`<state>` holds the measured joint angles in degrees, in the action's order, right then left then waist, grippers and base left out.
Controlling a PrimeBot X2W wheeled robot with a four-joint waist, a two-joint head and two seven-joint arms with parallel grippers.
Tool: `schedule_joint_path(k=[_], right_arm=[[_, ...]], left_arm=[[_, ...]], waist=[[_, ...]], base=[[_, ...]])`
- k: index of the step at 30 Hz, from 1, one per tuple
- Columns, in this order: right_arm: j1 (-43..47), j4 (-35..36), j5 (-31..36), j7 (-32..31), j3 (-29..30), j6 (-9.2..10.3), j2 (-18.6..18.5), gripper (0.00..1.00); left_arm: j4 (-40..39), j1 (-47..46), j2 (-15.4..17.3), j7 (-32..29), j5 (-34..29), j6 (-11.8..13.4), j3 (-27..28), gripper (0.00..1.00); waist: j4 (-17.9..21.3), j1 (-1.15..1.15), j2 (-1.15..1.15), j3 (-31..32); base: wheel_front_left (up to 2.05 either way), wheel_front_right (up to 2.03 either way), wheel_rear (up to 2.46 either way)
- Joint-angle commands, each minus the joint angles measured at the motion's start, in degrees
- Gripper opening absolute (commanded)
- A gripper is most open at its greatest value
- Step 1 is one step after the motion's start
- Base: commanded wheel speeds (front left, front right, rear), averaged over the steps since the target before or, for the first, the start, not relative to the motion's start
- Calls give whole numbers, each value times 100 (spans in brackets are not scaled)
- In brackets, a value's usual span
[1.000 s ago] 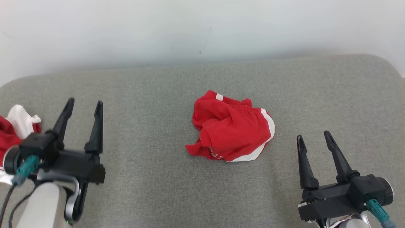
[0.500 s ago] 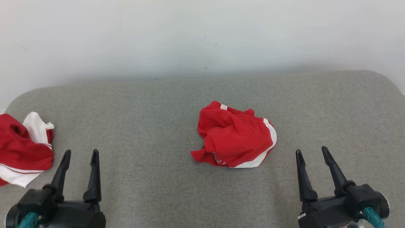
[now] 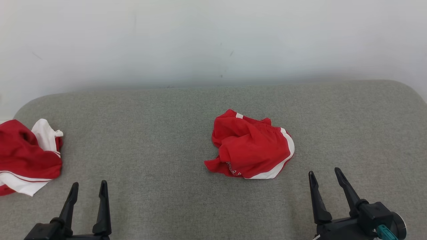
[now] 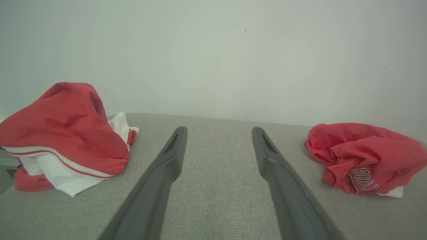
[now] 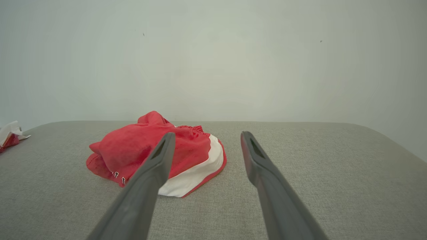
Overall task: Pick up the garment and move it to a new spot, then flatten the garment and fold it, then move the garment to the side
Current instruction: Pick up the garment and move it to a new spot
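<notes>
A crumpled red garment point(image 3: 252, 146) with white trim and lettering lies near the middle of the grey fabric surface point(image 3: 160, 133). Both arms are at the near edge. My left gripper point(image 3: 89, 184) is open and empty, well left of the garment. My right gripper point(image 3: 324, 171) is open and empty, just right of it and nearer. In the left wrist view the left gripper point(image 4: 219, 130) points at bare fabric, with the garment point(image 4: 363, 156) off to its right. In the right wrist view the garment point(image 5: 126, 150) lies ahead, behind the left finger of the right gripper point(image 5: 207, 135).
A second red and white heap of cloth point(image 3: 26, 156) lies at the left edge of the surface, also seen as the heap point(image 4: 63, 130) and, far off, the heap point(image 5: 10, 135). A pale wall point(image 3: 213, 40) stands right behind the surface. The surface's corners are rounded.
The head camera has tilted, so the whole scene sits lower in the view. Both open grippers have drawn back toward the near edge, the left one away from the heap at the left. The garment lies as before.
</notes>
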<state>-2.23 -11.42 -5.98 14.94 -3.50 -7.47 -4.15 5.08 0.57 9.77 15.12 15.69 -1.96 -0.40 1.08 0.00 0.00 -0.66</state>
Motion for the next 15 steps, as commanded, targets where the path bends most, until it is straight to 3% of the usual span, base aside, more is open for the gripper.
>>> schedule_joint_path(k=[1,15], right_arm=[[28,-9,-31,27,-3,-5,-33,100],[31,-100,-23,30,-2,-5,7,100]], left_arm=[[-29,61,-18,4,-75,4,28,100],[20,73,-191,4,-183,-189,182,100]], waist=[[-4,0,0,1],[-56,0,0,17]], base=[[0,0,0],[0,0,0]])
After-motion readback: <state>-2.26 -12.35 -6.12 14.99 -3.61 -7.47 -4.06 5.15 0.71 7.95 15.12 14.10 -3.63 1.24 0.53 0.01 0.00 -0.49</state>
